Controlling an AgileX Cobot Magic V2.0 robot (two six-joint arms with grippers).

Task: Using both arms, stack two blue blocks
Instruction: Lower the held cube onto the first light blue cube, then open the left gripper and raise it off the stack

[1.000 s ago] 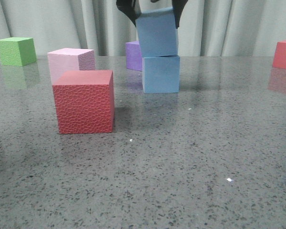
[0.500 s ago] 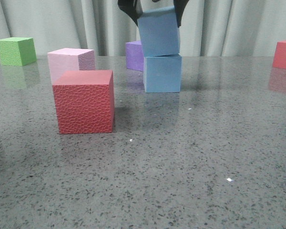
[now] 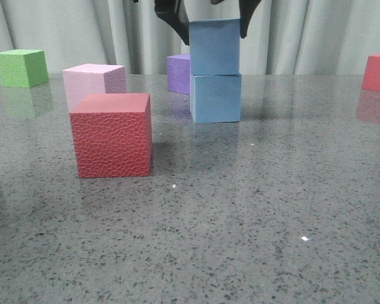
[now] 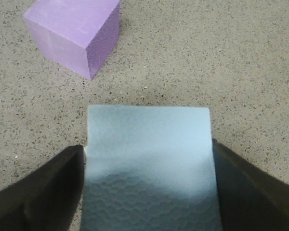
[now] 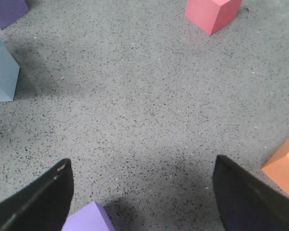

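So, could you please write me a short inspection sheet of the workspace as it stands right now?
Surface: grey speckled table, glossy, bare at the front.
Job's things: upper blue block sits squarely on the lower blue block.
Clutter: red textured cube, pale pink cube behind it, green cube, purple cube, pink-red cube; orange cube and another purple cube in the right wrist view.
Hands: left hand flanks the upper block; right hand open, holds nothing.
Cables: nothing seen.
Surroundings: pale curtain behind.
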